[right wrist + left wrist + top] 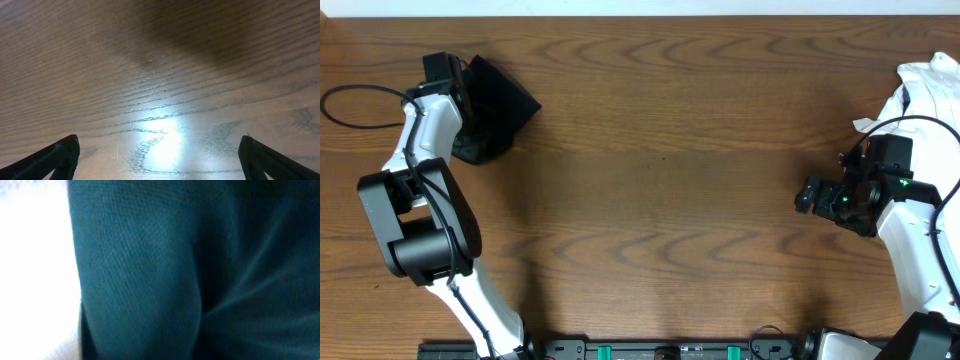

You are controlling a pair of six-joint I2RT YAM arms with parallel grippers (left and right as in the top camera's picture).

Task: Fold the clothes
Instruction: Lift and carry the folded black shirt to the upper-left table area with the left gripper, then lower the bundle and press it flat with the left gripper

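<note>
Risk: the dark garment (495,115) lies bunched at far left. A pull by the left gripper (445,72) could catch one layer only, or drag the heap off the table (660,150).

Left arm reaches far, and cloth fills its wrist view, so its jaw state cannot be told.

Right gripper (812,195) hovers over bare wood, jaws wide apart. White garment (930,90) sits at far right.

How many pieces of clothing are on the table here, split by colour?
Dark teal garment: 1
White garment: 1 (cut off at the frame edge, so there could be more in that heap)
Total: 2
</note>
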